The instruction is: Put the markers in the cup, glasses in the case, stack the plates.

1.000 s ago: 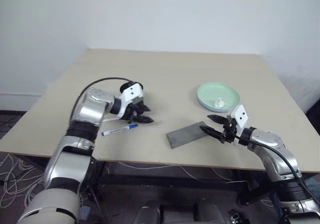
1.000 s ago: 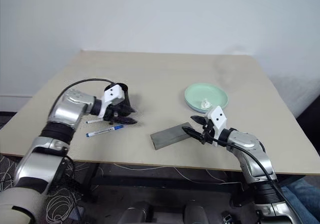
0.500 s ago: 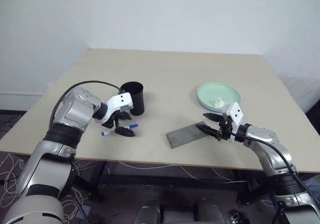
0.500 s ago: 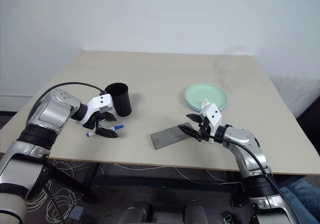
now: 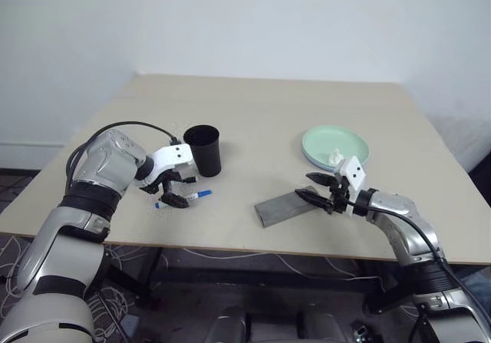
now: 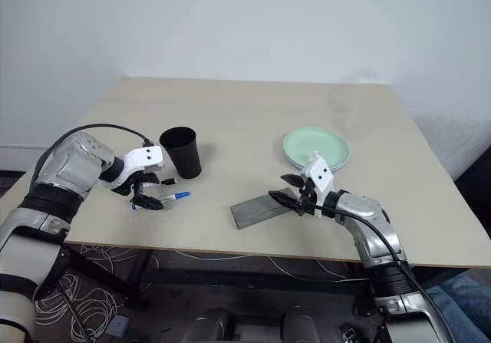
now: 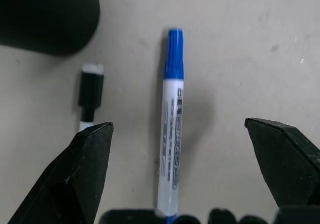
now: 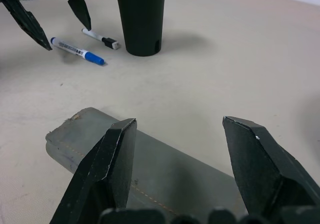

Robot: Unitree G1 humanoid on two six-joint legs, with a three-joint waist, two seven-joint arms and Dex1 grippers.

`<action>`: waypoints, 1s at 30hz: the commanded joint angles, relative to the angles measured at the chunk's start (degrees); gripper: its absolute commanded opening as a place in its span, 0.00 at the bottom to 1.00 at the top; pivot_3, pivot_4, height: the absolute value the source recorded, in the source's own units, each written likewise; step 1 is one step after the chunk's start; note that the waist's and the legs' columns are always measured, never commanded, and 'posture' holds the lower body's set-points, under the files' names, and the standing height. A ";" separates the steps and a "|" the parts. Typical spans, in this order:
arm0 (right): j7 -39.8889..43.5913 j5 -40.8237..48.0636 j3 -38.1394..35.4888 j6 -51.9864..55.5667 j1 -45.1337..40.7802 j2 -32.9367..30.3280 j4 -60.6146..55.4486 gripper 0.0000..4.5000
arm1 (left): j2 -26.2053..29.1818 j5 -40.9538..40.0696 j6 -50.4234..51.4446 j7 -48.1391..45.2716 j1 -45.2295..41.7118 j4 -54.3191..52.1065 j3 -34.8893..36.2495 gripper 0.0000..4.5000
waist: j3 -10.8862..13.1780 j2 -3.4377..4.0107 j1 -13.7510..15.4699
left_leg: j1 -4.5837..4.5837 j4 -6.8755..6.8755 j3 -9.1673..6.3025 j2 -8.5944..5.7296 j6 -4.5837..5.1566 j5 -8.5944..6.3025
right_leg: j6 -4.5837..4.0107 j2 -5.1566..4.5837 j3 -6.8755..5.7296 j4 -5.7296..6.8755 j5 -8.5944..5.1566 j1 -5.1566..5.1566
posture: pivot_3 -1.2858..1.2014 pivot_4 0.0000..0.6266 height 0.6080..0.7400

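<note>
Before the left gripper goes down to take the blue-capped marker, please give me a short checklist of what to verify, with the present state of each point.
1. Left gripper open wide enough: ok, fingers spread.
2. Blue-capped marker between the fingers: ok, it lies flat on the table.
3. Black-capped marker outside the grasp: cannot tell, it lies close to one finger.
4. Cup upright to receive markers: ok.
5. Right gripper away from the markers: ok, it is open over the case.
</note>
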 commanded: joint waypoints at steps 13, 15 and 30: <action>-0.96 -0.30 -0.56 -1.61 0.21 1.18 -1.92 0.66 | -6.07 4.02 -9.42 -0.18 -8.08 19.64 -2.37 1.00 | 0.00 -0.01 0.10 | -0.01 0.01 0.00 -0.01 0.01 0.00 | 0.01 0.00 -0.01 0.00 0.01 0.01 | 0.52 0.00 1.00; -1.11 -0.38 -0.63 -1.51 0.38 1.19 -2.17 0.66 | -6.55 4.38 -10.25 0.17 -8.56 21.13 -2.38 1.00 | -0.01 -0.01 0.09 | -0.01 0.01 0.01 -0.01 0.01 0.01 | 0.02 -0.01 -0.01 0.00 0.01 0.03 | 0.52 0.00 1.00; -1.44 -0.49 -0.74 -1.25 0.05 1.34 -2.39 0.66 | -6.53 4.37 -14.08 -2.19 -7.34 18.95 -1.79 0.10 | -0.01 -0.01 0.04 | -0.03 0.02 0.01 -0.01 0.02 0.01 | 0.09 0.00 0.00 0.00 0.04 0.01 | 0.52 0.00 1.00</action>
